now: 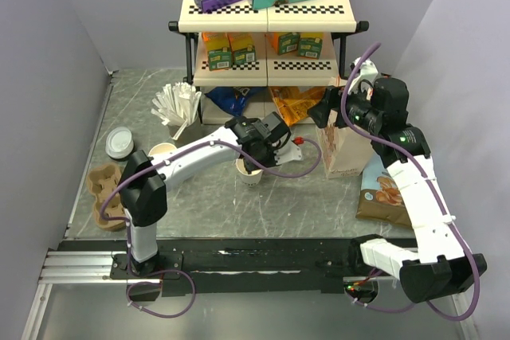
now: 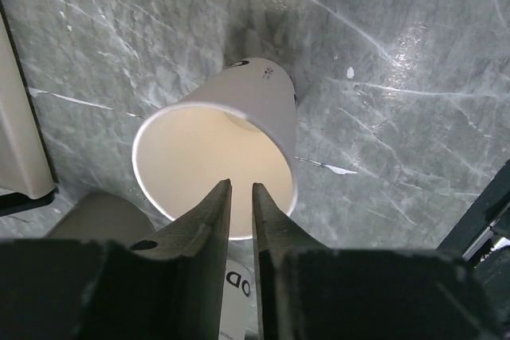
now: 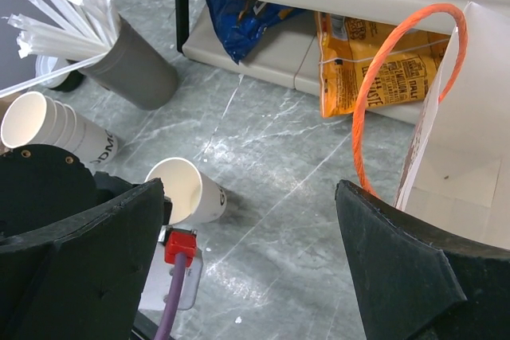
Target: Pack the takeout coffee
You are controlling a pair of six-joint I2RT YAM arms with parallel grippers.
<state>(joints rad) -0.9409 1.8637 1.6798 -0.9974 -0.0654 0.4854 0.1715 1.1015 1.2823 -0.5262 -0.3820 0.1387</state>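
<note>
The takeout coffee [image 1: 249,173] stands mid-way across the table [image 1: 311,201]. The left gripper [image 2: 241,201] hovers over its rim, fingers narrowly apart, clamping nothing. The right gripper [image 3: 249,197], spread wide and empty, hangs at its 2 o'clock beside a white paper bag [image 1: 344,149].

A grey marbled surface [image 1: 319,205] with white veins is closed in on the left, right and back by plain pale lilac walls [image 1: 48,37]. At the back stands a cream three-tier shelf [image 1: 223,20] with checked edges and black legs. A black rail [image 1: 263,264] runs along the near edge. Light glints softly off the stone.
</note>
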